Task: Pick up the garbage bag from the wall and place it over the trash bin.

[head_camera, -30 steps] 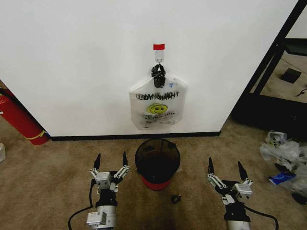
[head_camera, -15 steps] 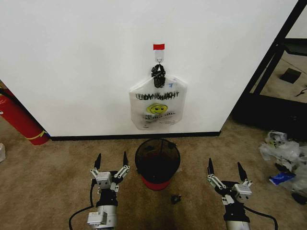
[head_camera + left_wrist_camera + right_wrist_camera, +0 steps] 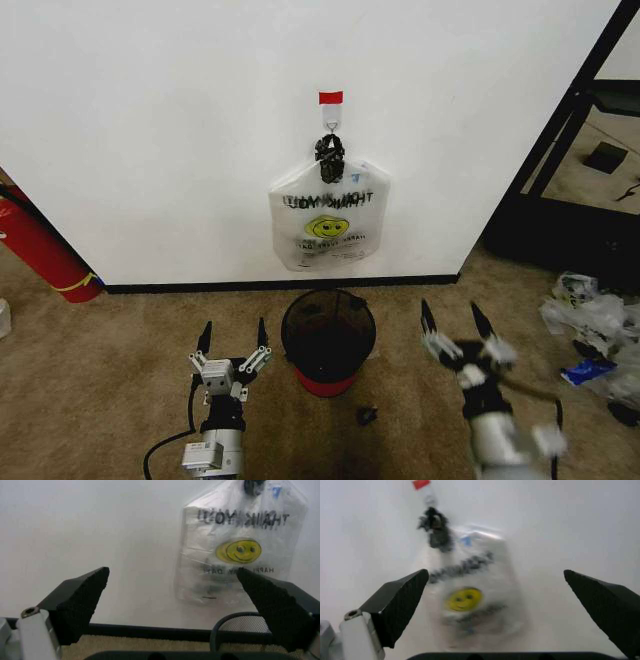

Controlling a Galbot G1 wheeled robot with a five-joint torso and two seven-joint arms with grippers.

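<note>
The garbage bag (image 3: 329,222) hangs flat against the wall (image 3: 150,130), its gathered handles caught on the small hook (image 3: 331,126) just under the red tape strip (image 3: 331,97), and the trash bin (image 3: 328,340) stands on the carpet floor directly below it, close to the black baseboard (image 3: 200,287). My right tool (image 3: 455,326) is raised beside the bin and points toward the bag, fingers spread wide with nothing between them. My left tool (image 3: 231,338) sits low on the bin's other side, equally wide open and empty. The risks I see: the film is thin and slippery, so a pinch on the flat face may slide off or tear it. Pulling outward instead of lifting could leave the handles snagged on the hook. A dropped bag may also miss the bin's rim, and a low arm could tip it.
</note>
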